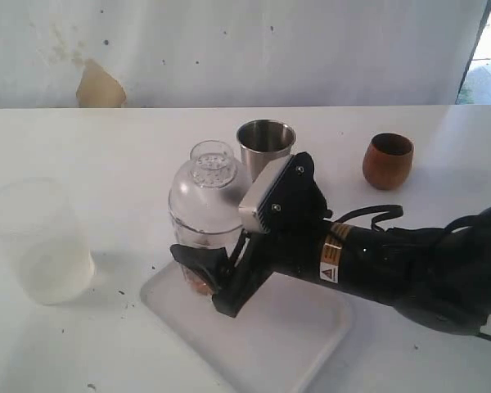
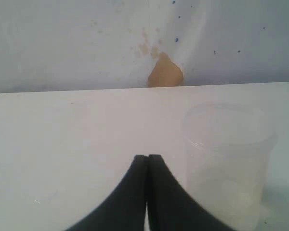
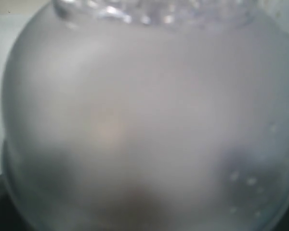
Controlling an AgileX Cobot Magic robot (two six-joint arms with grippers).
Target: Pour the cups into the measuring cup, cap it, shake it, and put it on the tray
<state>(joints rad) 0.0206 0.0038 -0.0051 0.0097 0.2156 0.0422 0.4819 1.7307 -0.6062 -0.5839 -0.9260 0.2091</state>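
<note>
White plastic tray [image 1: 295,344] lies nearest; on its far left corner the clear jar [image 1: 198,223] stands upright under a domed lid [image 1: 210,168], and the right gripper [image 1: 203,254] is spread wide and clasped around the jar's lower wall. Left of the tray stands the frosted cup [image 1: 37,241]; the left gripper [image 2: 147,159], seen only from its own wrist, is pinched together on nothing; beyond the tray stands the steel tumbler [image 1: 266,146]; off its far right corner sits the wooden cup [image 1: 388,160].
</note>
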